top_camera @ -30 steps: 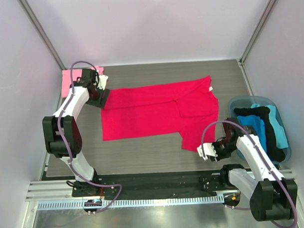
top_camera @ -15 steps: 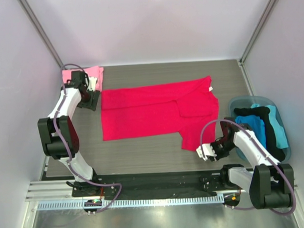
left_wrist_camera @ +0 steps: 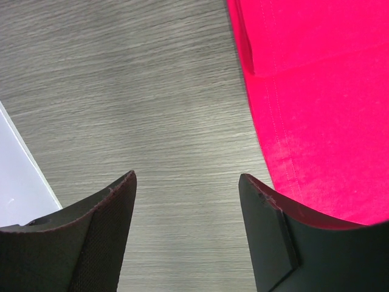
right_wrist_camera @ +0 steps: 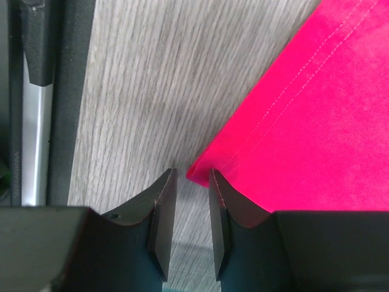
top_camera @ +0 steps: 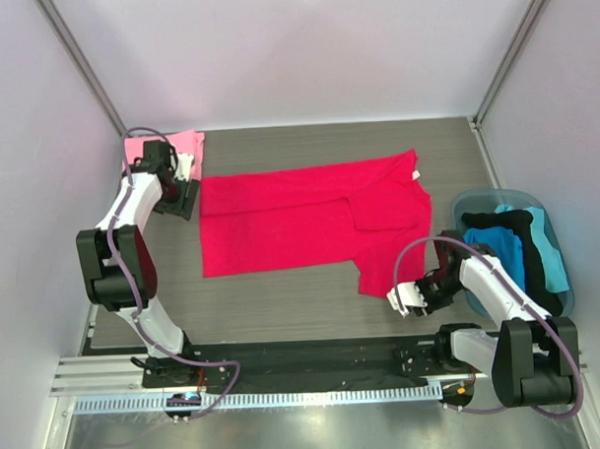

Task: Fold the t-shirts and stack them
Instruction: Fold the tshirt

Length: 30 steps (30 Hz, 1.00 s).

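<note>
The red t-shirt (top_camera: 310, 219) lies spread flat across the middle of the table, with one sleeve folded over its body. A light pink t-shirt (top_camera: 140, 151) lies folded in the back left corner. My left gripper (top_camera: 188, 197) hovers just off the red shirt's left edge. In the left wrist view it (left_wrist_camera: 188, 182) stands open over bare table, the red cloth (left_wrist_camera: 328, 109) to its right. My right gripper (top_camera: 398, 300) sits at the shirt's near right corner. Its jaws (right_wrist_camera: 191, 173) are a narrow gap apart, and the tip of that red corner (right_wrist_camera: 316, 121) lies just ahead of them, ungripped.
A blue bin (top_camera: 467, 201) holding black and teal clothes stands at the right edge, beside my right arm. Grey walls close in the left, right and back. A black rail (top_camera: 285, 355) runs along the table's near edge.
My left gripper has drawn back to the left off the red shirt's upper left corner, uncovering more of the pink shirt. The right gripper has barely shifted.
</note>
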Tool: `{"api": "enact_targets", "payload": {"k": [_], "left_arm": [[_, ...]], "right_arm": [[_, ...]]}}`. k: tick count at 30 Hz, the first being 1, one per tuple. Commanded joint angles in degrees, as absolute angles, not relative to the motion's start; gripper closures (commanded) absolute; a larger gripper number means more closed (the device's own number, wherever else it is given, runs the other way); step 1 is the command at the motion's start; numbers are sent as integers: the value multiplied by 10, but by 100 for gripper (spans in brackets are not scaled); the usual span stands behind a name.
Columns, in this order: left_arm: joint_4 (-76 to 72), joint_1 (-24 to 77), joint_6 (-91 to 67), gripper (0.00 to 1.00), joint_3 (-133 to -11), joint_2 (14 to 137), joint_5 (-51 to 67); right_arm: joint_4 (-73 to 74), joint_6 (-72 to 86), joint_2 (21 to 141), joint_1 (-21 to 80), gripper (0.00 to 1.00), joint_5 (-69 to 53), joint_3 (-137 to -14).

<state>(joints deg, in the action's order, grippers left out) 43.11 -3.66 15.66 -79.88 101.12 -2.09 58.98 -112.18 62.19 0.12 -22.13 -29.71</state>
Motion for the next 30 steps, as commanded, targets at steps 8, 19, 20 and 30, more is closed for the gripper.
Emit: {"api": "enact_targets", "payload": {"k": [8,19,20,30], "left_arm": [[506,-52,115,28,-795,993,41],[639,-109,141,32,-775,984,135],[657,-110,145,34,-779,992,138],[698,-112,182,47,-781,1085,221]], "right_arm": [[560,-1124,643,0,95,-200,-292],[554,-975,571,0,99,-234,-384],[549,-969,568,0,99,-231,-383],[491,-914,555,22,99,-218,-364]]}}
